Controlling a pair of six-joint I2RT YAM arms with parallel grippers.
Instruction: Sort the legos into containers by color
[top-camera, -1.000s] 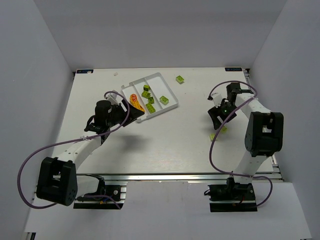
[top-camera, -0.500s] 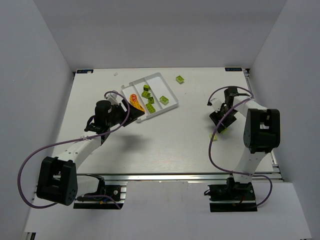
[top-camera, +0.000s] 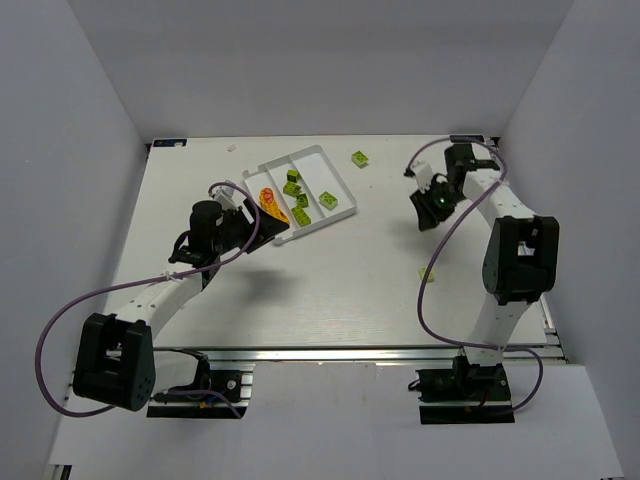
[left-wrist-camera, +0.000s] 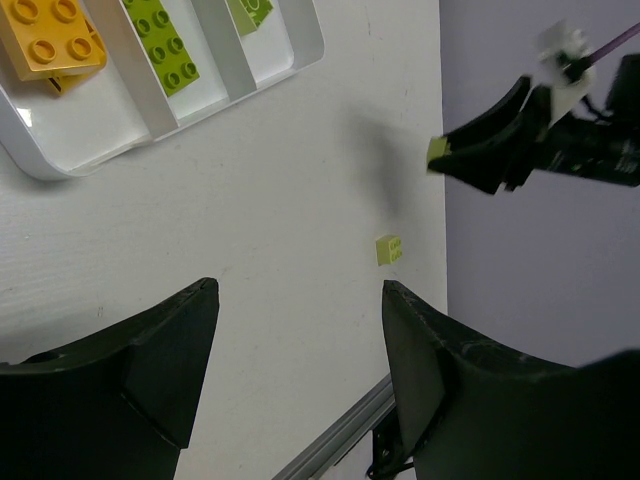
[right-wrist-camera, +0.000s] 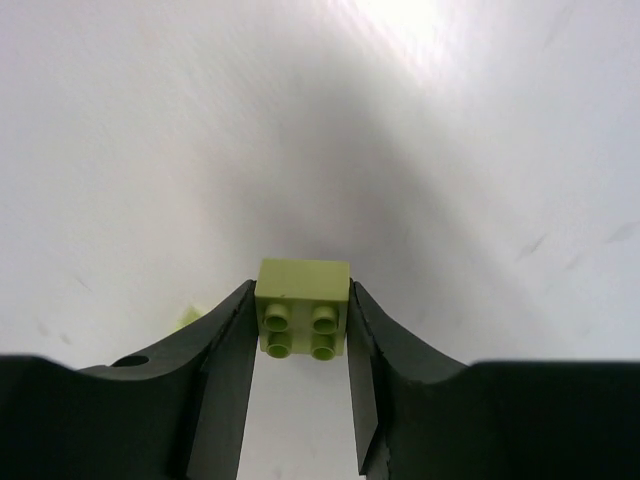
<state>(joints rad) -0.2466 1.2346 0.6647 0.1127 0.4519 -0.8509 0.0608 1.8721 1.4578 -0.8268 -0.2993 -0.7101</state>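
The white tray (top-camera: 338, 178) lies at the back centre with three long compartments. Orange-yellow legos (top-camera: 268, 200) lie in its left compartment and lime legos (top-camera: 293, 186) in the other two. In the left wrist view the tray (left-wrist-camera: 300, 55) is at top left. My right gripper (right-wrist-camera: 303, 322) is shut on a small lime lego (right-wrist-camera: 303, 305), held above the table at the right (top-camera: 426, 214). My left gripper (left-wrist-camera: 300, 300) is open and empty at the tray's near corner (top-camera: 270, 232). One lime lego (top-camera: 359, 158) lies to the right of the tray, near its back corner. A smaller lime one (top-camera: 427, 274) lies at front right.
The small loose lime lego also shows in the left wrist view (left-wrist-camera: 389, 249), with my right gripper (left-wrist-camera: 480, 155) above it. The table's right edge runs close behind my right arm. White walls enclose the table on three sides.
My right gripper has lifted one lime lego off the table at front right and carried it back and slightly left. The left arm has not moved.
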